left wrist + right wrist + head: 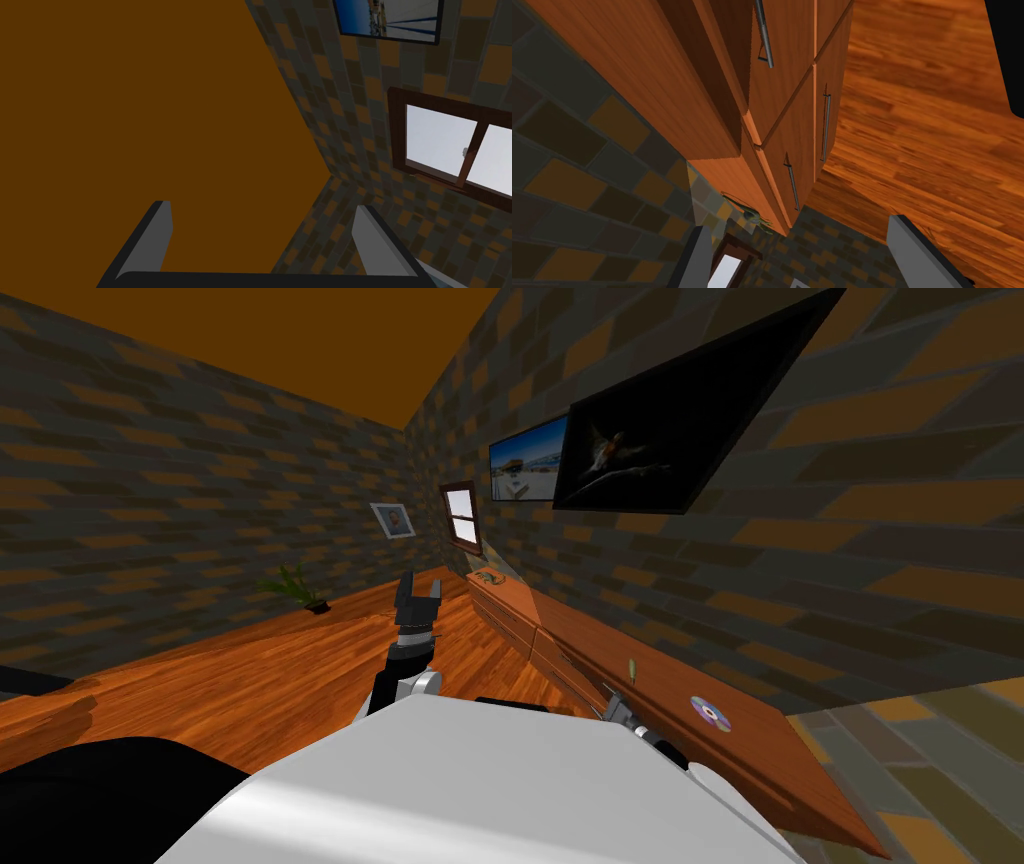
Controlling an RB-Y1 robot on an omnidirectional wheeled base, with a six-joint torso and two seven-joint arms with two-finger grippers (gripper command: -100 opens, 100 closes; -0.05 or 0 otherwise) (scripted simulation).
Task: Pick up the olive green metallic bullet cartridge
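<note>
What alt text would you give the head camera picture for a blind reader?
A small olive green cartridge stands on a long wooden dresser near a shiny disc, with the right end effector close beside it. The left end effector is held up ahead, open.

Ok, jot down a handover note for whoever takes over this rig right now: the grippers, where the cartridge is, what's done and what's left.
Left gripper: open, empty, raised over the floor, away from the job.
Right gripper: open, empty, by the front edge of the wooden cabinet, pointing along its drawer fronts.
Cartridge: small and green, standing upright on the cabinet top, just beyond the right gripper, with a disc lying flat nearby.
Done: the robot is at the cabinet with its right arm close.
Left: turn the right gripper onto the cartridge, close on it and lift it.
</note>
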